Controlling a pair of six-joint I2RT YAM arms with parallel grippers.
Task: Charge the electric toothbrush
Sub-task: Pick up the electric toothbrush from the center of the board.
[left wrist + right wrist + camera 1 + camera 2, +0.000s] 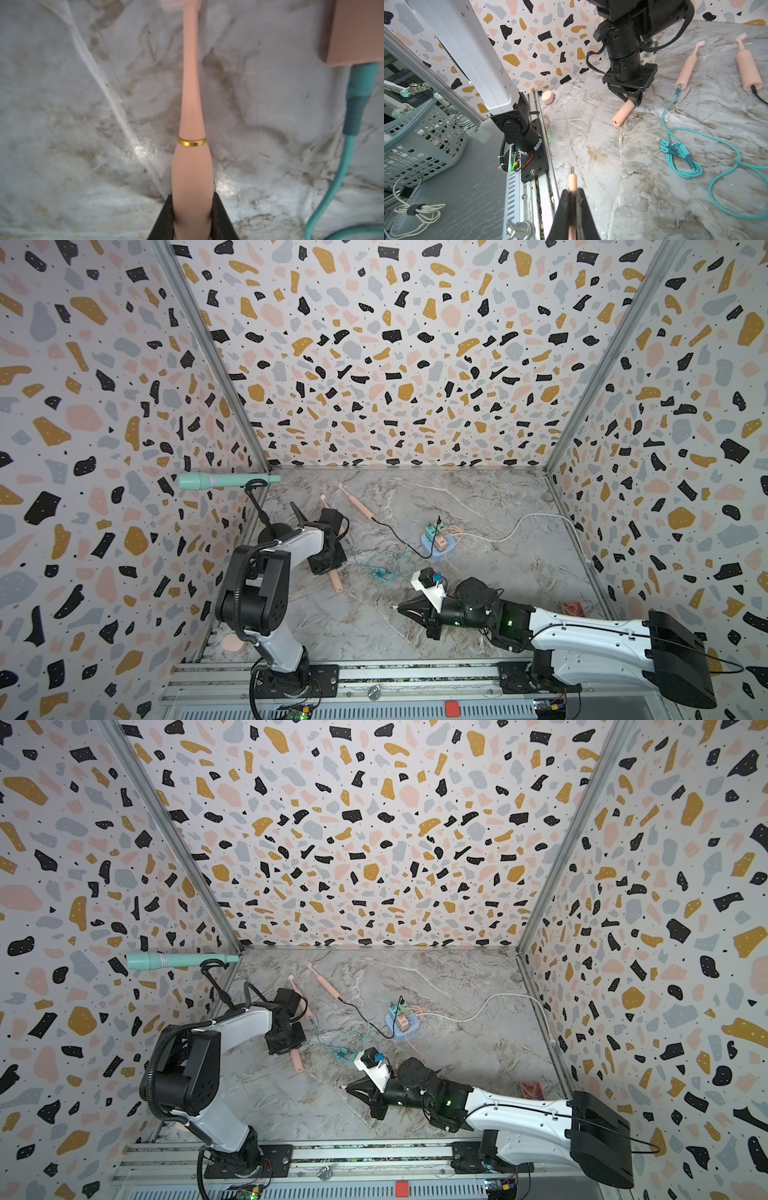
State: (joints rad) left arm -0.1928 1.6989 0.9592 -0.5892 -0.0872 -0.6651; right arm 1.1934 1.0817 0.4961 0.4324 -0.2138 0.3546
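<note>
Pink-bodied, the electric toothbrush [192, 170] lies on the marble-patterned desk [478, 497] toward its left side. Its handle is clamped between the fingers [165, 220] of the left gripper [631, 99], which bears down on it from above. The open charging end pokes out on the side nearer the robot's bases, and the gold-ringed neck points toward the back wall. The right gripper [572, 190], raised well above the near middle of the desk and well apart from the toothbrush, has its fingers pressed together on a pink charging plug [572, 178], whose metal tip sticks out ahead of them. Just beside the held brush lies a second toothbrush [685, 68] with a teal cable [683, 164] plugged into its base. The cable's spare connectors lie in a loose coil between the two arms. A third toothbrush [748, 68], farther back, carries a black cable [756, 92] that runs to a blue power hub [432, 551] near the centre of the desk. From there a white cord [536, 514] leads off toward the right-hand wall. A small pink cap [547, 97] sits by the left arm's base, close to the terrazzo-print wall [374, 344].
</note>
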